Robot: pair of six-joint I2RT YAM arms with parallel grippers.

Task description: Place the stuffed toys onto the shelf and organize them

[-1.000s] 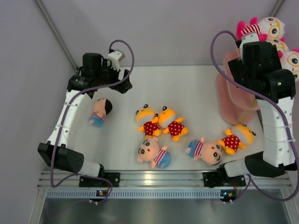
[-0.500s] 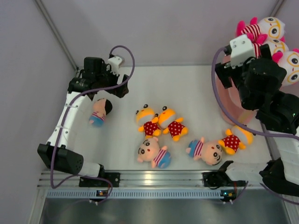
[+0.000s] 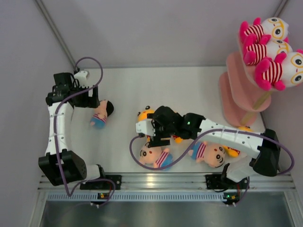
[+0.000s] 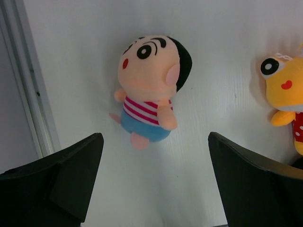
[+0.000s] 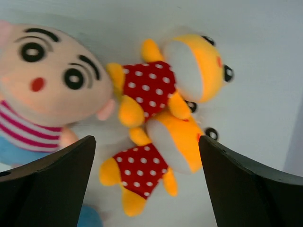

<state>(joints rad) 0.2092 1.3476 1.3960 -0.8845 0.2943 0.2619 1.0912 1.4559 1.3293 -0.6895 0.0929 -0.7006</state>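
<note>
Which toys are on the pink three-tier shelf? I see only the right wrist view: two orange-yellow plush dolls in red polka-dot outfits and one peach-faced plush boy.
Observer: Three white-pink striped plush dolls with glasses sit on top of the pink shelf.
Operator: Where is the left gripper?
Observer: The left gripper is open beside a black-haired plush boy in blue shorts, not touching him.
Operator: Other toys near me?
Observer: A third plush boy lies beside the right arm.

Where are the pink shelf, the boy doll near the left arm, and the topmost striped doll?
pink shelf (image 3: pixel 232 104): top view, bare lowest board.
boy doll (image 4: pixel 144 66): left wrist view, its face.
topmost striped doll (image 3: pixel 256 31): top view, its striped body.
</note>
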